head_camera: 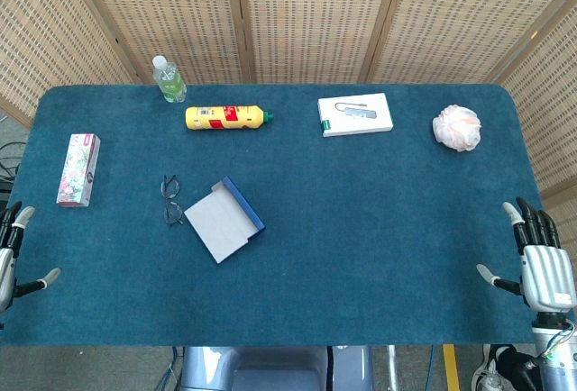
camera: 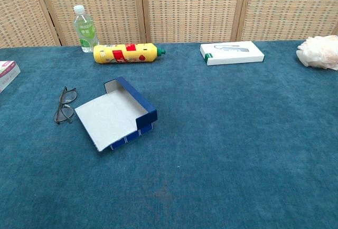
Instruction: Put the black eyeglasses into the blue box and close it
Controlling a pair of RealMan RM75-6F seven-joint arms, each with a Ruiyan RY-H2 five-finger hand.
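The black eyeglasses [head_camera: 171,200] [camera: 64,105] lie folded on the blue cloth, just left of the blue box [head_camera: 225,220] [camera: 117,114]. The box lies open, its pale grey inside facing up and nothing in it. My left hand [head_camera: 13,251] hangs at the table's left edge, fingers apart, holding nothing. My right hand [head_camera: 539,260] stays at the right edge, fingers spread and empty. Both hands are far from the glasses and the box. Neither hand shows in the chest view.
Along the back stand a clear water bottle [head_camera: 169,79], a yellow bottle [head_camera: 227,117] on its side, a white flat box [head_camera: 355,114] and a white crumpled bundle [head_camera: 457,128]. A pink carton [head_camera: 78,169] lies at the left.
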